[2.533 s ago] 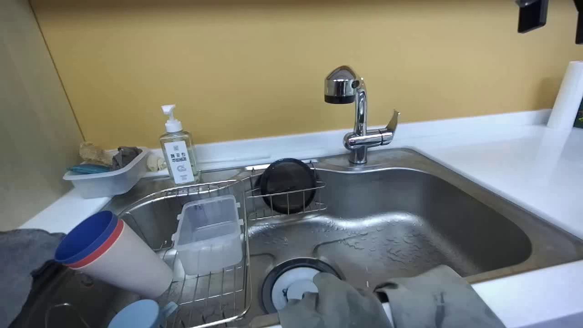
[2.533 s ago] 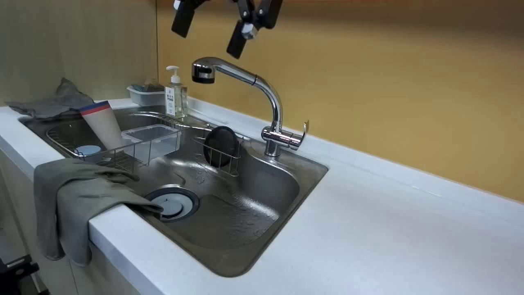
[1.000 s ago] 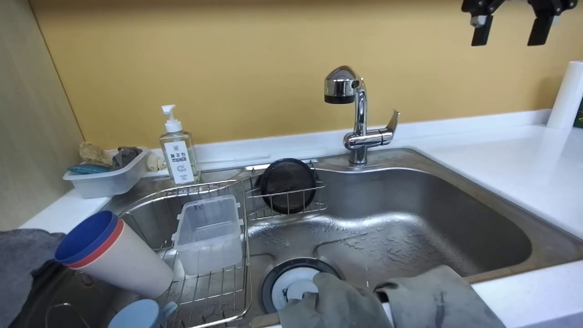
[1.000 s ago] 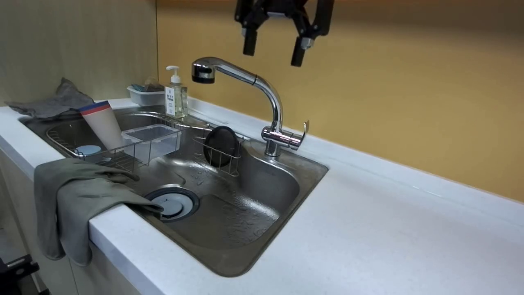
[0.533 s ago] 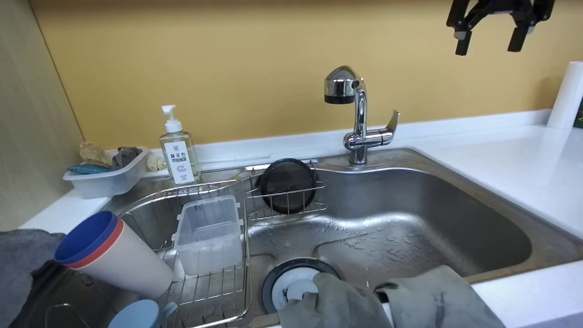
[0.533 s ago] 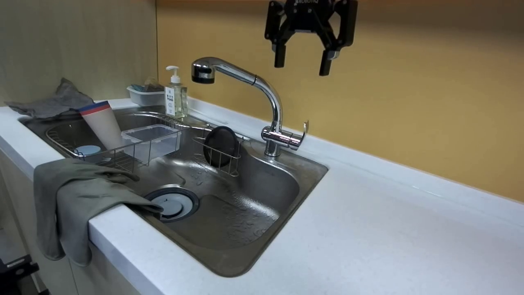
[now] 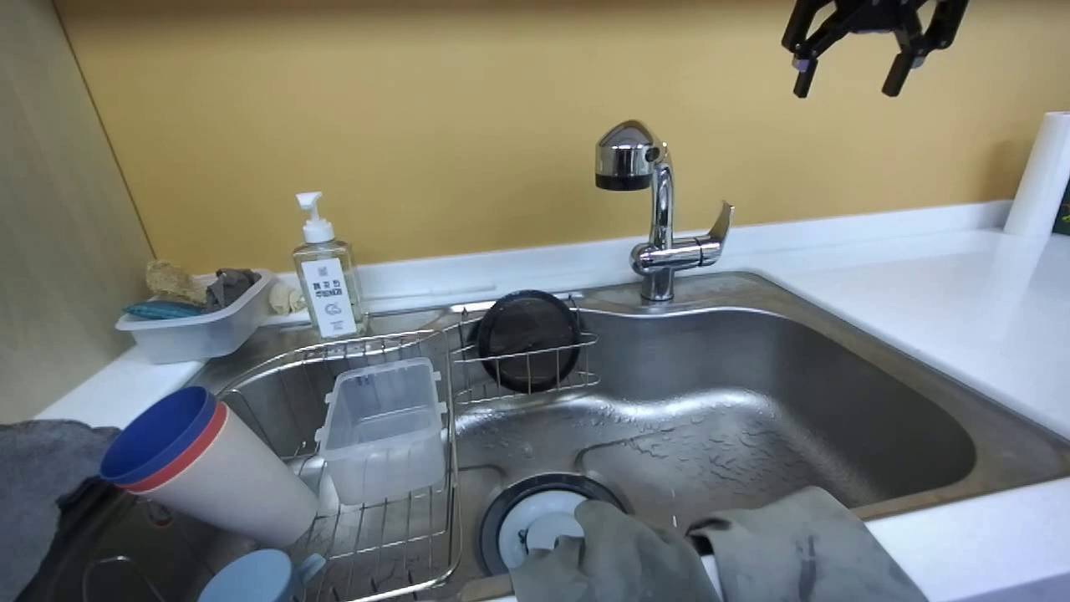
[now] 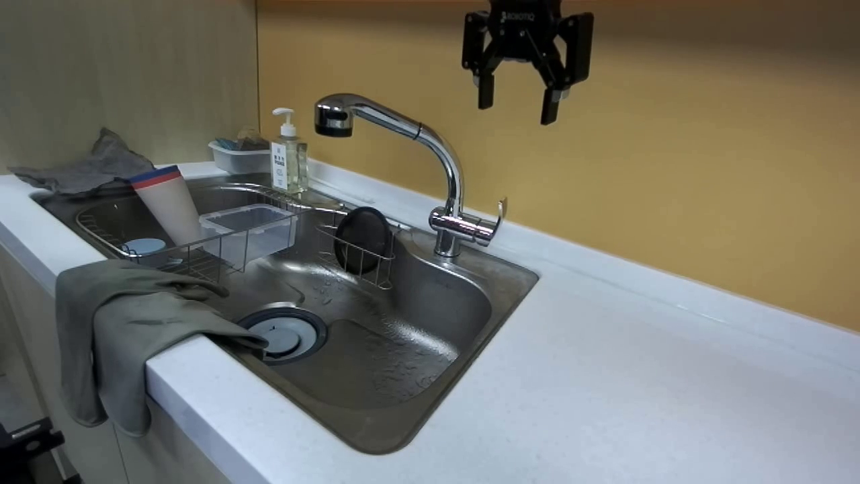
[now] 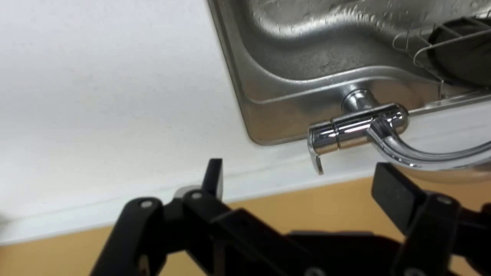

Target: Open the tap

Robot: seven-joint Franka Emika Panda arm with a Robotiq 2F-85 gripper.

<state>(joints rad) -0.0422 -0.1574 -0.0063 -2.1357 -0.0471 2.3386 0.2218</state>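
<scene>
The tap (image 7: 662, 205) is a shiny chrome faucet at the back rim of the sink, also seen in an exterior view (image 8: 451, 168) and the wrist view (image 9: 356, 126). Its thin lever (image 7: 721, 224) sticks up at the side of the body, also clear in an exterior view (image 8: 501, 214). My gripper (image 7: 846, 94) is open and empty, above the lever side of the tap, fingers pointing down (image 8: 517, 114). In the wrist view the lever (image 9: 317, 164) appears between the open fingers (image 9: 299, 165), beyond their tips. Nothing touches the tap.
The metal sink (image 8: 507, 289) holds a wire rack (image 7: 456, 502) with cups and a clear box (image 7: 384, 426), and a black round item (image 7: 528, 341). A soap bottle (image 7: 328, 280) stands behind. Grey cloths (image 8: 154, 329) hang over the front. The yellow wall (image 8: 672, 168) rises behind the tap.
My gripper has swung in over the tap's lever side and sits lower in both exterior views than at first. Its fingers point more nearly straight down. It stays open; the tap has not moved.
</scene>
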